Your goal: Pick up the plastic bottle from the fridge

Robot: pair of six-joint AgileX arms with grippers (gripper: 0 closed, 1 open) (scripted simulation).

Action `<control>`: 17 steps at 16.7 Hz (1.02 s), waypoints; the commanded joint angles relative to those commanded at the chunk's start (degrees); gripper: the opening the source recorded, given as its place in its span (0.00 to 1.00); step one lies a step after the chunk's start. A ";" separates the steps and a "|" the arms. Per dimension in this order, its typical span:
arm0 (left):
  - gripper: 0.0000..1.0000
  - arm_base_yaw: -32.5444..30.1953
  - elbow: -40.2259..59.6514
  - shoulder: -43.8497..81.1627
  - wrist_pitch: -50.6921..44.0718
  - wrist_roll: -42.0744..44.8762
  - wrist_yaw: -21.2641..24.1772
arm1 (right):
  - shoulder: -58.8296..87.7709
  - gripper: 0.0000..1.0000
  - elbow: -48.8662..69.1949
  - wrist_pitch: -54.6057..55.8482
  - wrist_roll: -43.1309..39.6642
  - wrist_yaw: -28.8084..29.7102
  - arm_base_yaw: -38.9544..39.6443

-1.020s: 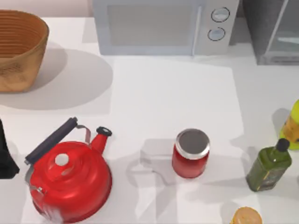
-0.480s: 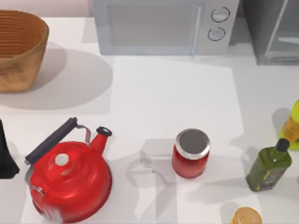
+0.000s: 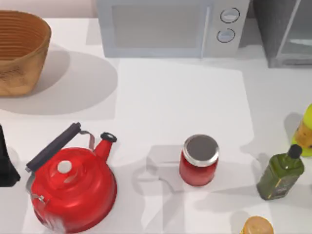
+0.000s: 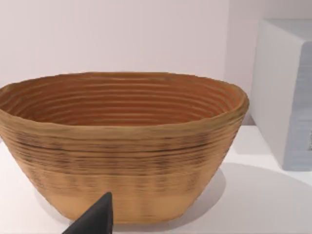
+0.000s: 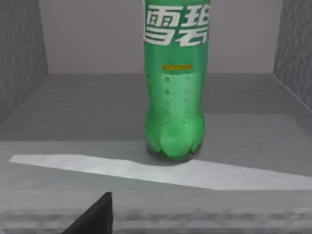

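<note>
Plastic bottle (image 5: 176,87) stands upright on the fridge (image 5: 73,112) floor straight ahead of the right gripper (image 5: 97,217), whose opening I cannot tell, so it's approach time: advance, straddle, close.

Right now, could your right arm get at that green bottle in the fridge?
Probably yes. My right wrist view looks straight into the fridge, where the plastic bottle stands upright on the grey floor with nothing in front of it. My left arm sits parked at the table's left edge.

A bright green plastic bottle (image 5: 174,97) with white lettering stands on the fridge (image 5: 97,112)'s dark grey floor.
</note>
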 joint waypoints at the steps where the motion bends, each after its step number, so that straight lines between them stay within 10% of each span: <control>1: 1.00 0.00 0.00 0.00 0.00 0.00 0.00 | 1.68 1.00 3.61 -2.07 -0.03 1.17 1.14; 17: 1.00 0.00 0.00 0.00 0.00 0.00 0.00 | 12.46 1.00 31.02 -17.78 -0.15 9.44 9.35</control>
